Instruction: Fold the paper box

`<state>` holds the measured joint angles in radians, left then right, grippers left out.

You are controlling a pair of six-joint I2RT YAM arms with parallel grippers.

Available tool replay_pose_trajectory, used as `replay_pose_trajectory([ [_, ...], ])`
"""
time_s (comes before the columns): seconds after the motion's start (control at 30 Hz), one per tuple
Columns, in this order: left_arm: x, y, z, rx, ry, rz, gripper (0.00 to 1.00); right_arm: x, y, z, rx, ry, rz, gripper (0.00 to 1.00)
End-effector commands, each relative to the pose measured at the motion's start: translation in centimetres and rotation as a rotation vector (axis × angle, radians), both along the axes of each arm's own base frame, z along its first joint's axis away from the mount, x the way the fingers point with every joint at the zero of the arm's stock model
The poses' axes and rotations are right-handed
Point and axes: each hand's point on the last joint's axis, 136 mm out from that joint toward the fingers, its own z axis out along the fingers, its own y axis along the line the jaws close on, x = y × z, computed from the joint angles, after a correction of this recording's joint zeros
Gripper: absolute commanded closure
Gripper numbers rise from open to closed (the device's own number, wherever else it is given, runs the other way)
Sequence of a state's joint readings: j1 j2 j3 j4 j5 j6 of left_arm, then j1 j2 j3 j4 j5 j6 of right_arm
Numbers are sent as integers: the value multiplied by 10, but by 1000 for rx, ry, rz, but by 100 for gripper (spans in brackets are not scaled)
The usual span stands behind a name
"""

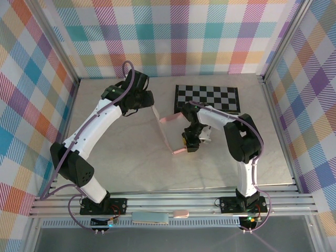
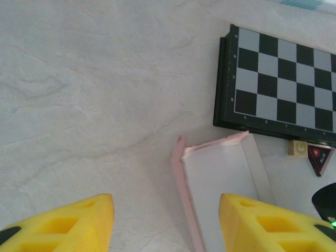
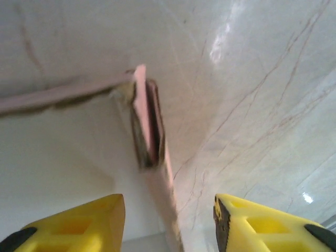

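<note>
Paper box (image 1: 166,132) lies in the middle of the bench (image 1: 115,157), partly raised, its long axis running from the far end, just beside the chequered board (image 1: 207,98), toward the arms' bases and slightly right. Left fingers (image 2: 68,223) stand spread and empty above that far end, one upright pink side wall well below them. Right fingers (image 3: 79,223) are also apart, holding nothing, low at the near corner with a wall edge straight ahead between them, so the right arm looks nearer for the next crease.
</note>
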<state>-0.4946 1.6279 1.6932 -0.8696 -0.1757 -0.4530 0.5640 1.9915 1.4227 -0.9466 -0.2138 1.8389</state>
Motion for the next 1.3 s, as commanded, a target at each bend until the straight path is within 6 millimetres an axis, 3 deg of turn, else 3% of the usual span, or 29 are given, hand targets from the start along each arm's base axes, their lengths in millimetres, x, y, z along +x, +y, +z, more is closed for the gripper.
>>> replay_pose_trajectory([
  [0.0, -5, -5, -5, -16, 35, -47, 45, 12, -7, 30, -9, -106, 30, 42],
  [0.1, -5, -8, -7, -26, 39, -56, 45, 21, -15, 50, -25, -192, 87, 34],
  [0.23, -4, -11, -8, -40, 46, -60, 45, 40, -27, 78, -59, -354, 211, 29],
  [0.33, -5, -12, -11, -45, 55, -59, 45, 65, -40, 96, -125, -513, 404, 30],
  [0.4, -8, -5, -14, -27, 67, -37, 46, 93, -35, 102, -104, -674, 662, 30],
  [0.5, -13, 12, -27, -75, 117, 31, 45, 105, -31, 85, -10, -734, 974, 29],
  [0.57, -17, 35, -41, -132, 159, 130, 45, 102, -35, 69, 58, -708, 1100, 29],
  [0.63, -24, 63, -57, -173, 190, 251, 49, 99, -34, 56, 148, -704, 1161, 33],
  [0.73, -33, 82, -84, -246, 231, 339, 63, 99, -33, 41, 193, -681, 1189, 44],
  [0.83, -33, 61, -119, -361, 331, 305, 80, 102, -41, 27, 169, -628, 1167, 58],
  [0.9, -30, 37, -142, -464, 404, 274, 85, 105, -39, 21, 178, -634, 1172, 58],
  [1.0, -28, 18, -169, -506, 465, 271, 87, 111, -29, 18, 220, -682, 1207, 51],
  [1.1, -22, 8, -185, -530, 481, 276, 87, 116, -24, 17, 236, -710, 1235, 51],
  [1.27, -12, -12, -204, -573, 507, 256, 87, 120, -16, 8, 271, -692, 1257, 61],
])
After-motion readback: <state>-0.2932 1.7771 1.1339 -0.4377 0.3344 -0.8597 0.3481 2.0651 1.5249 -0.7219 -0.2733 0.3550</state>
